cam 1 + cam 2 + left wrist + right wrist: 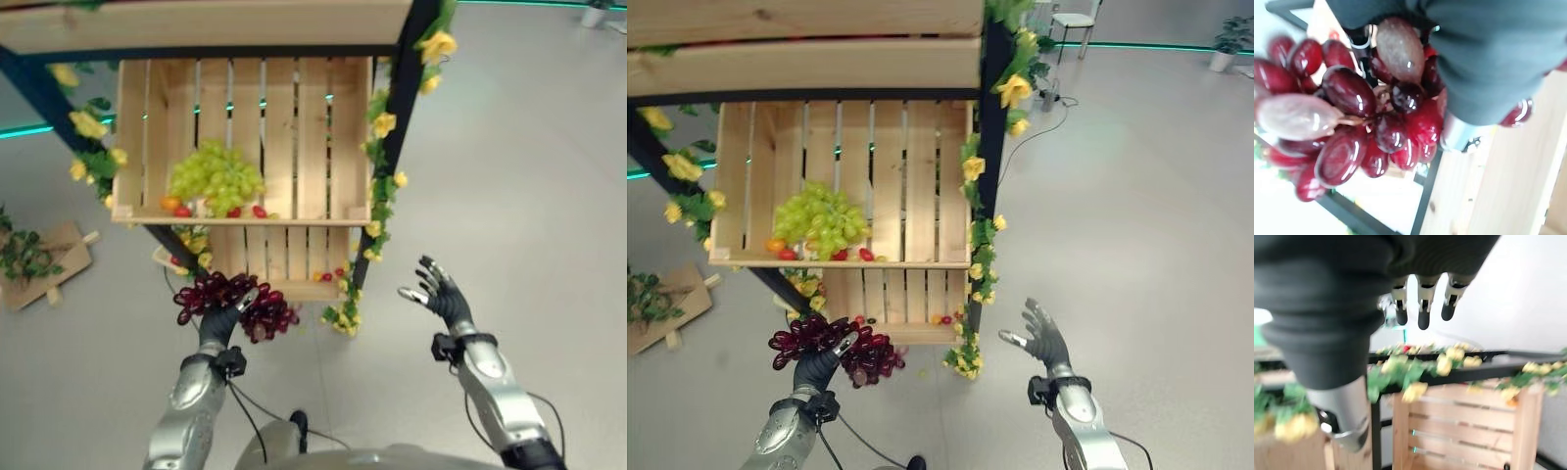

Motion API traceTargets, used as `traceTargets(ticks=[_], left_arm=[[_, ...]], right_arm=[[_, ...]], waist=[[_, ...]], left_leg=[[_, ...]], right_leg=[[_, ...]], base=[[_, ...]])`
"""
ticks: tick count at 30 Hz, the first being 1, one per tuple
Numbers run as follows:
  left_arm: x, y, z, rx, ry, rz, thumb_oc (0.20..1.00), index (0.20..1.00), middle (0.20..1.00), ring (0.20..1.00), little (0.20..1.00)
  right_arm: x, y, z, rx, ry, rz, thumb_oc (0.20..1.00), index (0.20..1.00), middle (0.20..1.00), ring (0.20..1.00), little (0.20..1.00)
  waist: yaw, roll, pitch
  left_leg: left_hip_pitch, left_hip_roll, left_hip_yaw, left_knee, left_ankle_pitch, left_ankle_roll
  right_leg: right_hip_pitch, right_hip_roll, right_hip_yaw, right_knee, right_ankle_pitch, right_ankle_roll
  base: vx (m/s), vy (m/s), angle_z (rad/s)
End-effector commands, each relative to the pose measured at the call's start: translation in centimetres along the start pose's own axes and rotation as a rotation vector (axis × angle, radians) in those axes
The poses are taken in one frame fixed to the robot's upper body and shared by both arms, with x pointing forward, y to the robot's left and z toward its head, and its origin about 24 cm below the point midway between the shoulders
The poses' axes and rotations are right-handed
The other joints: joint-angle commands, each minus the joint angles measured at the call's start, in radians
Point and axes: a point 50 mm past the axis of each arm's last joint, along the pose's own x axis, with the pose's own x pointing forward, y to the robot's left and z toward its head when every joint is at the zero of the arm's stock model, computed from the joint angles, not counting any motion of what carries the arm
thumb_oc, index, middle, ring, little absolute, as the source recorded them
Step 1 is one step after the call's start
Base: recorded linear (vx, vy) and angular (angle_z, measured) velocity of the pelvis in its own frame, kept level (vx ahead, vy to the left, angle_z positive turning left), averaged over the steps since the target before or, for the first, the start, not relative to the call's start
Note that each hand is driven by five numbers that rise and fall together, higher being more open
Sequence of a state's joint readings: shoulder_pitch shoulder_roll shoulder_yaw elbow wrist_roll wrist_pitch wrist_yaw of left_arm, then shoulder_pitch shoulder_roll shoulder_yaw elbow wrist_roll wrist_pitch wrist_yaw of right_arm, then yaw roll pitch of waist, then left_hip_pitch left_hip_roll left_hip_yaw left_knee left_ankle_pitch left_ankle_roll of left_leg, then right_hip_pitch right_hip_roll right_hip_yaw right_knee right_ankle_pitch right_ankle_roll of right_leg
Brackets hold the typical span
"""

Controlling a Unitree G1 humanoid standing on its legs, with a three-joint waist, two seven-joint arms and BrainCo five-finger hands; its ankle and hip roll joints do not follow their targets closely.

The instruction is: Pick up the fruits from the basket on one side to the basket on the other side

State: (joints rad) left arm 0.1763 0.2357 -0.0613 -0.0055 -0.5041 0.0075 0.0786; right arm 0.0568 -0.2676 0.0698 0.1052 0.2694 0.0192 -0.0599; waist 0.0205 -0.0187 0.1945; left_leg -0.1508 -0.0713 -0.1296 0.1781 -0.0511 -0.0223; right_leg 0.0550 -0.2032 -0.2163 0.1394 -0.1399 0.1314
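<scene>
My left hand (pixel 217 323) has its fingers curled round a bunch of red grapes (pixel 227 302), held in the air just in front of the lower wooden crate (pixel 294 264). My right hand (pixel 439 292) hangs well off to the right, fingers spread, holding nothing. In the upper crate (pixel 294 127) I see green grapes (pixel 216 176) beside small red fruits (pixel 257 211). Yellow flowers (pixel 382 124) trim the black frame (pixel 404 98).
</scene>
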Motion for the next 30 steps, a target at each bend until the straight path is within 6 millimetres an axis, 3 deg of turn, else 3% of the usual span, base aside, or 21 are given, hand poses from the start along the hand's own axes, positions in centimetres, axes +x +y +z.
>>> traceTargets(ticks=[1,4,11,12,13,30], left_arm=[[0.1,-0.1,3.9,0.059,-0.191,-0.037,0.2,0.2,0.2,0.2,0.2],[-0.2,0.3,4.2,0.087,-0.198,-0.039,0.2,0.2,0.2,0.2,0.2],[-0.3,0.5,4.3,0.102,-0.2,-0.036,0.2,0.2,0.2,0.2,0.2],[-1.4,1.6,5.1,0.13,-0.231,-0.022,0.2,0.2,0.2,0.2,0.2],[-1.6,1.6,5.5,0.119,-0.248,-0.034,0.2,0.2,0.2,0.2,0.2],[-2.3,-0.4,10.4,0.018,-0.46,-0.162,0.2,0.2,0.2,0.2,0.2]], right_arm=[[0.3,-0.6,2.3,0.027,-0.118,-0.018,1.0,1.0,1.0,1.0,1.0],[0.3,-0.7,2.3,0.03,-0.115,-0.021,1.0,1.0,1.0,1.0,1.0],[0.4,-0.6,2.3,0.026,-0.115,-0.017,1.0,1.0,1.0,1.0,1.0],[0.3,-0.8,1.8,0.023,-0.088,-0.025,1.0,1.0,1.0,1.0,1.0],[0.3,-1.0,1.7,0.017,-0.085,-0.026,1.0,1.0,1.0,1.0,1.0],[0.6,-1.4,1.5,0.03,-0.066,-0.004,1.0,1.0,1.0,1.0,1.0]], waist=[[-0.02,0.017,-0.051],[-0.02,0.006,-0.048],[-0.019,0.001,-0.042],[-0.008,-0.012,-0.042],[-0.007,-0.01,-0.046],[-0.012,-0.006,-0.061]], left_leg=[[0.112,0.124,-0.026,-0.137,-0.046,-0.072],[0.127,0.104,-0.025,-0.176,-0.041,-0.051],[0.13,0.094,-0.02,-0.175,-0.04,-0.044],[0.124,0.055,-0.001,-0.14,-0.057,-0.022],[0.12,0.053,0.006,-0.127,-0.062,-0.022],[0.136,0.063,0.007,-0.081,-0.097,-0.026]], right_leg=[[-0.064,0.061,-0.044,-0.083,0.002,-0.029],[-0.1,0.047,-0.031,-0.072,0.029,-0.017],[-0.113,0.038,-0.024,-0.062,0.039,-0.009],[-0.12,0.021,0.029,-0.08,0.067,0.005],[-0.119,0.019,0.038,-0.089,0.071,0.005],[-0.051,0.022,0.033,-0.098,0.031,-0.008]], base=[[-0.11,0.21,0.25],[-0.11,0.175,0.02],[-0.05,0.057,-0.05],[-0.25,0.238,-0.19],[-0.2,0.18,-0.17],[0.02,-0.015,-0.08]])
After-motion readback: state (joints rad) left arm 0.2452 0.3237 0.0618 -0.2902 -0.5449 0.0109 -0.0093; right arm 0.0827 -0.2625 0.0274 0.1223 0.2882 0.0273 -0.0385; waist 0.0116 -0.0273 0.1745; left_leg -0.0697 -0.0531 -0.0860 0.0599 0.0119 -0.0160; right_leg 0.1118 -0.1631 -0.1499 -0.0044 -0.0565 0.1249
